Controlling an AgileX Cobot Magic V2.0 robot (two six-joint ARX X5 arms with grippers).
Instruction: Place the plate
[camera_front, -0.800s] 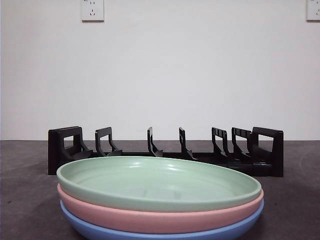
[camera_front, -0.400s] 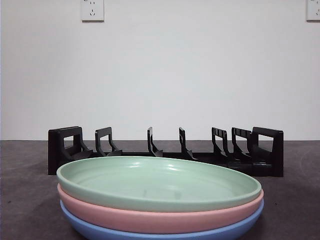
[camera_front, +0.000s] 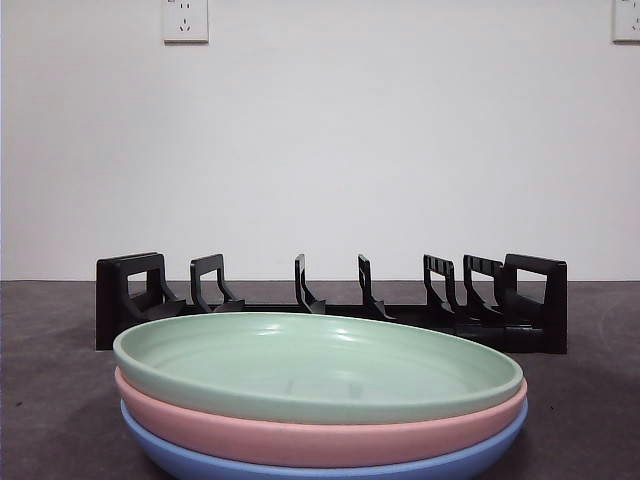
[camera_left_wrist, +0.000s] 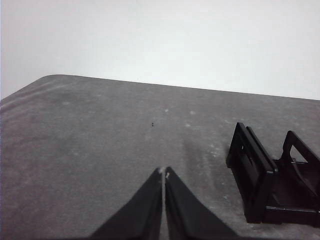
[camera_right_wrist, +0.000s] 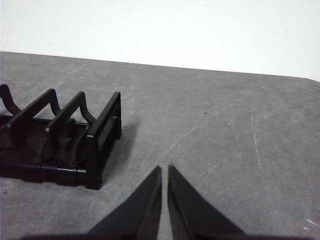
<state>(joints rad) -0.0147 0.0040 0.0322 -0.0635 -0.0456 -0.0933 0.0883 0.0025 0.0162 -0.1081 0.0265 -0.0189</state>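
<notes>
Three plates are stacked near the front camera: a green plate (camera_front: 310, 365) on top, a pink plate (camera_front: 300, 435) under it, a blue plate (camera_front: 200, 462) at the bottom. Behind them a black plate rack (camera_front: 330, 305) with upright dividers stands empty. My left gripper (camera_left_wrist: 163, 172) is shut and empty above bare table, beside one end of the rack (camera_left_wrist: 272, 182). My right gripper (camera_right_wrist: 164, 170) is shut and empty beside the rack's other end (camera_right_wrist: 65, 142). Neither gripper shows in the front view.
The grey table (camera_front: 50, 400) runs back to a white wall (camera_front: 320, 150) with two sockets high up, one of them at the left (camera_front: 185, 18).
</notes>
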